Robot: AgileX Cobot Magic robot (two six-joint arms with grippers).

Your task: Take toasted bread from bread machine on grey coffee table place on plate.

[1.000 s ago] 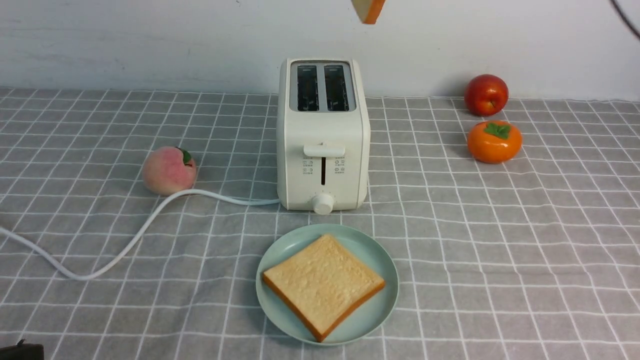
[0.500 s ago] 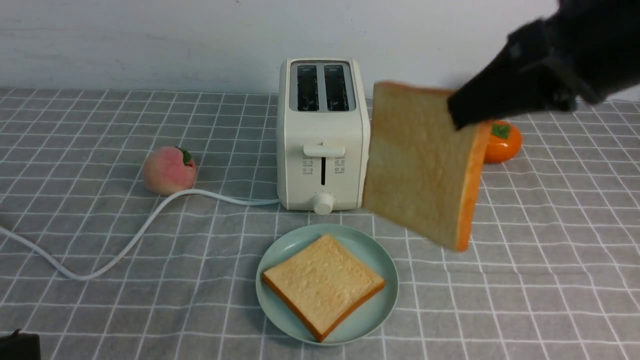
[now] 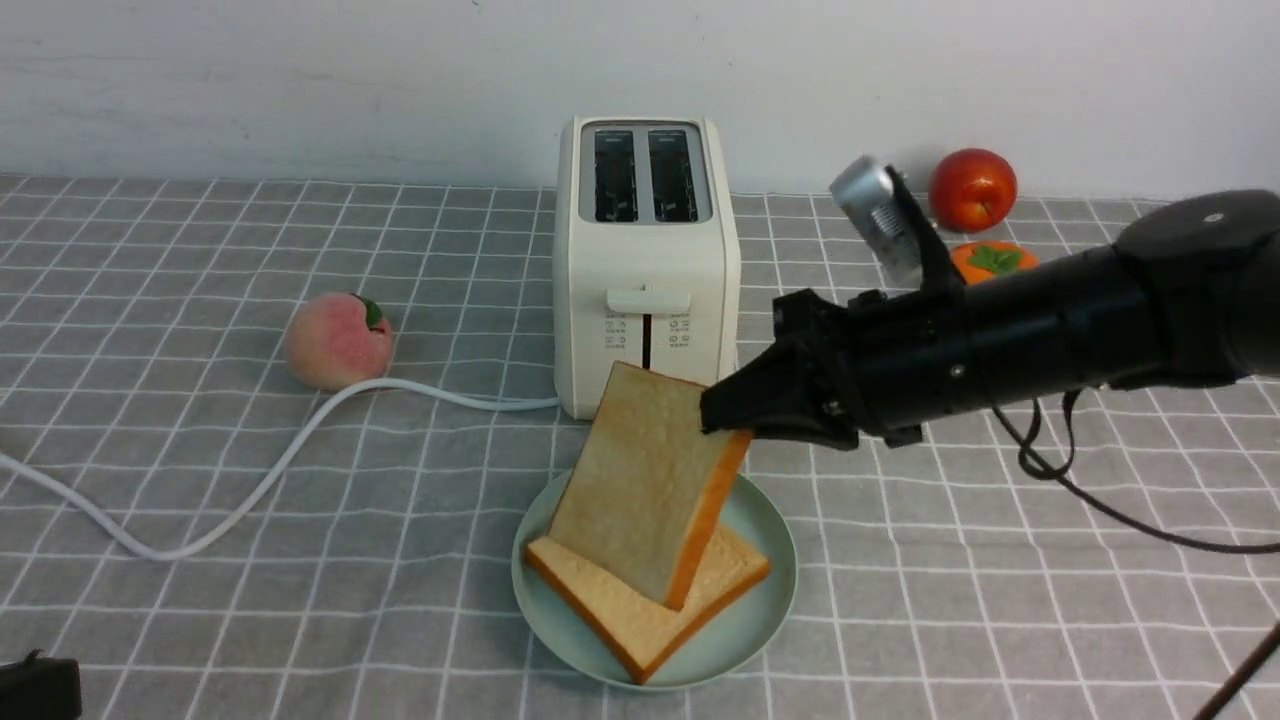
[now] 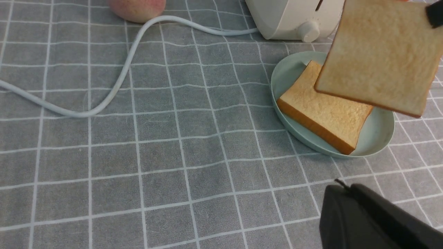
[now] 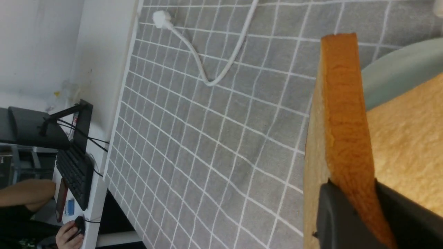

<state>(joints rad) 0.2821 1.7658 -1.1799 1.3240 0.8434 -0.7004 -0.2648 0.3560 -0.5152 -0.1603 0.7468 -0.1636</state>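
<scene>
Front view, centre: right end effector (image 3: 728, 420) grips a tilted slice (image 3: 640, 485) by its upper corner, above the flat slice (image 3: 610, 612) on the plate (image 3: 775, 590). Left end effector (image 4: 349, 204) is clenched.

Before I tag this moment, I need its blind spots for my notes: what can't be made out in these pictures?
Front view: persimmon mostly hidden behind the right arm.
Front view: lower slice on the plate half covered by the held slice; whether they touch is unclear.
Left wrist view: left gripper cut off by the picture's edge, only the jaw tips seen.
Front view: toaster slots too dark to see inside.
</scene>
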